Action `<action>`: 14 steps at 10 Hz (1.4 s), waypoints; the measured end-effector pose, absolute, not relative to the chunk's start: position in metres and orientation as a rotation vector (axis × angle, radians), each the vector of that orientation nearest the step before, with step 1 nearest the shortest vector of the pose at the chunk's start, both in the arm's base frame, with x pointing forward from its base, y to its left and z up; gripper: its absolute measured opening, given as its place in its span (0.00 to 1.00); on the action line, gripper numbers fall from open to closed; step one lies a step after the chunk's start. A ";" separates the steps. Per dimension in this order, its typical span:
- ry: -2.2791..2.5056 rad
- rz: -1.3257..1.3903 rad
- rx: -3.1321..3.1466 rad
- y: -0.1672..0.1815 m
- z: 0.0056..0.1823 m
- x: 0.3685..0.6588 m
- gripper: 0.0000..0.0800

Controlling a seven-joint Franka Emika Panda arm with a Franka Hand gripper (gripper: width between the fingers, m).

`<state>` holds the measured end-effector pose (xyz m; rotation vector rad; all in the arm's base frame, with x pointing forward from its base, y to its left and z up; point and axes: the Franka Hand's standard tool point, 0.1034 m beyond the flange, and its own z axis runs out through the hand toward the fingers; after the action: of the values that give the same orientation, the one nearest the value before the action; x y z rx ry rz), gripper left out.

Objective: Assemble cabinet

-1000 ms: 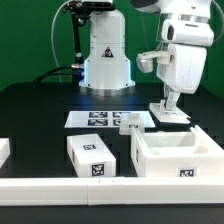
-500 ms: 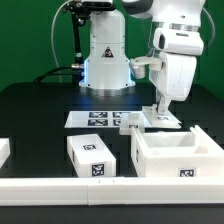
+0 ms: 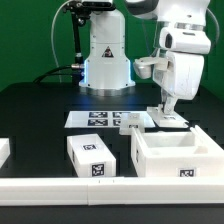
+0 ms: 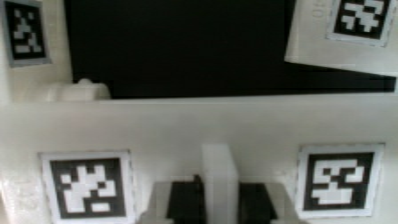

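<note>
Since half a sec ago the arm (image 3: 178,60) has swung a bit back toward the exterior view's right, gripper (image 3: 164,110) w/ it; nothing on the black table (image 3: 40,120) has shifted. Gripper points straight down, low, holding a flat white part (image 3: 140,123) just behind the cabinet (image 3: 160,162). Cabinet sits front & toward the exterior view's right, open side up, one square b/w tag (image 3: 187,172) on its near wall. Wrist view: two dark fingers (image 4: 175,200) stand either side of a thin white ridge (image 4: 217,170) on that part, w/ a b/w tag on each side. They pinch it. Marker board (image 3: 85,118) lies flat mid-table, its tags blocky patterns, no letters I can make out. Small white block (image 3: 92,155), also tagged, sits near the cabinet on the exterior view's left, apart from it. Robot base (image 3: 107,55) carries a small dark mark, too small to read
</note>
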<state>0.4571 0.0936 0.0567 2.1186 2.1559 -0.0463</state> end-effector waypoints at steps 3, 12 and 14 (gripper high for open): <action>2.162 -0.050 2.115 0.097 0.055 0.458 0.08; 2.151 -0.020 2.109 0.103 0.057 0.479 0.08; 2.146 -0.020 2.115 0.103 0.057 0.479 0.08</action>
<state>0.4791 0.1028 0.0574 2.1145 2.1458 -0.0202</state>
